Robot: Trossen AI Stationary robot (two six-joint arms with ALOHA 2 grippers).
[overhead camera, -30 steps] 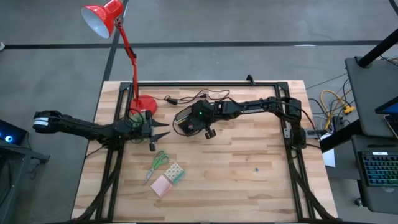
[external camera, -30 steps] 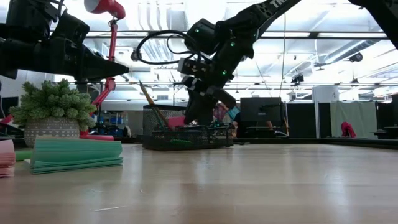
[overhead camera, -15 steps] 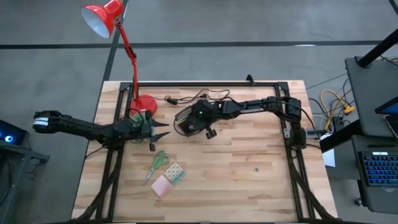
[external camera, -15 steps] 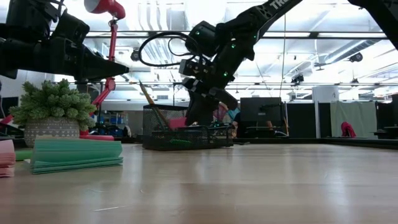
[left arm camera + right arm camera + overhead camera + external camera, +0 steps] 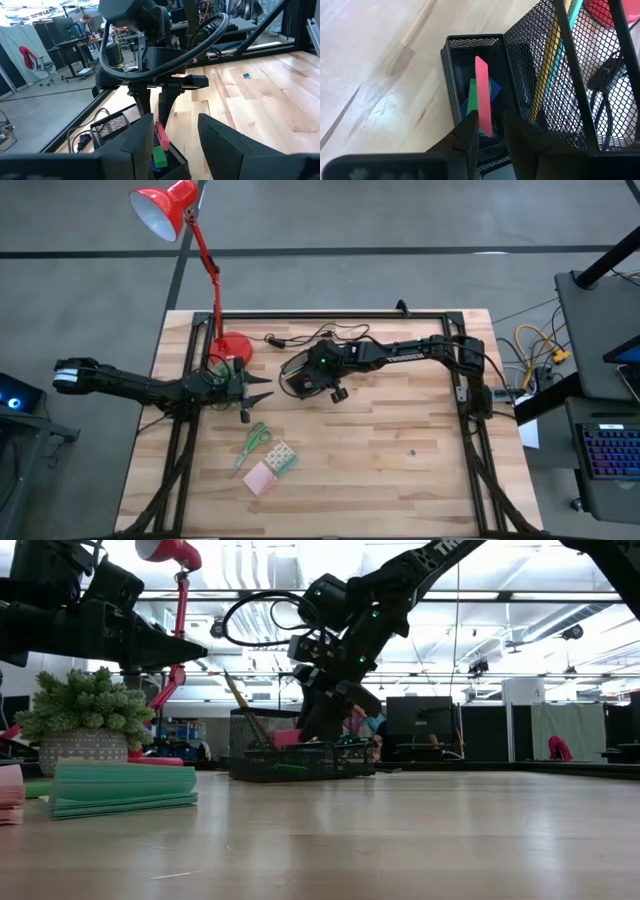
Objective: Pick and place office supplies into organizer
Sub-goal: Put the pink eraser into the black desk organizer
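One black mesh organizer [image 5: 470, 70]; right claw [image 5: 490, 131], slightly spread, flanks one flat pink strip [image 5: 483, 95]; left claw [image 5: 262, 394] spread, empty.

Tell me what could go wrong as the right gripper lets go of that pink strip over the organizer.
1. The pink strip stands between the right gripper fingers, leaning over the low tray of the organizer. It may cling or tip over the rim as they part.
2. The left gripper hangs open close by, pointed at the organizer. Withdrawing carelessly risks contact.
3. The scissors remain on the table.
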